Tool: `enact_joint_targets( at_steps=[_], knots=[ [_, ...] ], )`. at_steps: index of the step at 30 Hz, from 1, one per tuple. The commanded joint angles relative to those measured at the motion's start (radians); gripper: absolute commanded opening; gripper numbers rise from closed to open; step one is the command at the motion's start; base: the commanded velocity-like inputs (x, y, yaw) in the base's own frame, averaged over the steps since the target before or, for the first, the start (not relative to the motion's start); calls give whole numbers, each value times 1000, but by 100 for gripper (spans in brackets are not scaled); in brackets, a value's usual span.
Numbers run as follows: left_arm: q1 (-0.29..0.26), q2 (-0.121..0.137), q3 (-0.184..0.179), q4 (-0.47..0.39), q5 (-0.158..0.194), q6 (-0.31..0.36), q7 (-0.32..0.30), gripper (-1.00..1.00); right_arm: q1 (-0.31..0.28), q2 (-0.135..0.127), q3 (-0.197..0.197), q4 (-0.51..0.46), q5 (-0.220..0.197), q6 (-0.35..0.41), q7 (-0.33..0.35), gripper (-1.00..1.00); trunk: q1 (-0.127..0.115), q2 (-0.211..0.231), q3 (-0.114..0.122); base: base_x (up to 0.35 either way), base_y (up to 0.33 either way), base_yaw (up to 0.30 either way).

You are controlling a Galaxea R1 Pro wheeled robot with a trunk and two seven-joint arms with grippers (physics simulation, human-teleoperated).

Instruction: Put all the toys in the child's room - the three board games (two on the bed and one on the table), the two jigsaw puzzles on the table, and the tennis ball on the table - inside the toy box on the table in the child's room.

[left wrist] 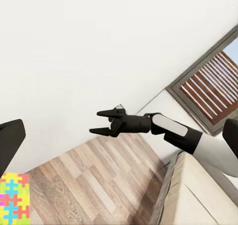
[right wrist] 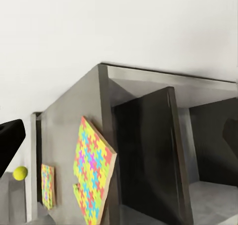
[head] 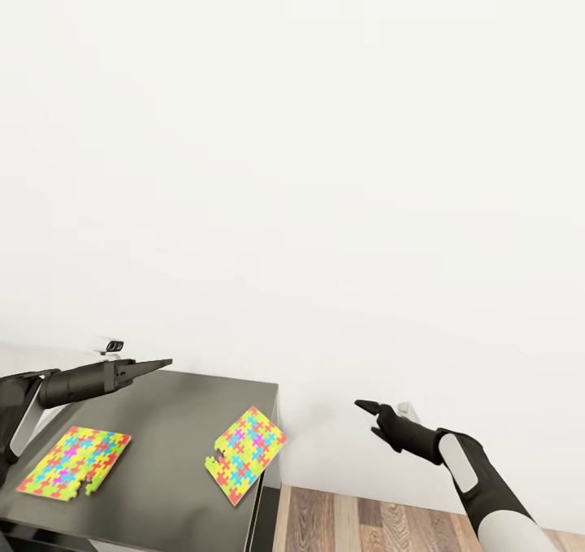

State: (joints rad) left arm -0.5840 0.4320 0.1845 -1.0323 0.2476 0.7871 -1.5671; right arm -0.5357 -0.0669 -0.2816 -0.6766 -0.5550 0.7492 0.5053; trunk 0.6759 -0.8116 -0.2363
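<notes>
Two multicoloured jigsaw puzzles lie on the dark grey section of the table [head: 166, 422]. One jigsaw puzzle [head: 75, 461] lies flat near my left arm. The other jigsaw puzzle [head: 246, 453] [right wrist: 91, 170] hangs partly over the table's right edge. A small yellow-green tennis ball [right wrist: 20, 173] shows farther along the table top in the right wrist view. My left gripper [head: 162, 363] hovers open above the table, empty. Off the table's right side, my right gripper [head: 367, 412] [left wrist: 94, 122] is held open in the air with nothing in it. The toy box and board games are out of view.
A plain white wall [head: 292, 170] rises right behind the table. Wood-plank floor [head: 366, 519] lies right of the table. The beige bed [left wrist: 203, 195] and a grey-framed window [left wrist: 213, 91] show in the left wrist view. Open compartments [right wrist: 148, 155] sit under the table.
</notes>
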Motion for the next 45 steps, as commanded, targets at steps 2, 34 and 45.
enact_joint_targets(
  at_steps=[2,34,45],
  knots=[
    [-1,0,0,0,0,11,-4,100,-1,1,-6,7,-1,12,4,100,8,-15,-8,0,0,0],
    [0,-1,1,0,1,11,-4,100,-58,2,3,193,-173,124,69,100,131,-239,-108,0,0,0],
    [0,-1,0,0,0,11,-4,100,-58,1,5,190,-160,130,214,100,173,-316,-143,0,0,0]
  ],
)
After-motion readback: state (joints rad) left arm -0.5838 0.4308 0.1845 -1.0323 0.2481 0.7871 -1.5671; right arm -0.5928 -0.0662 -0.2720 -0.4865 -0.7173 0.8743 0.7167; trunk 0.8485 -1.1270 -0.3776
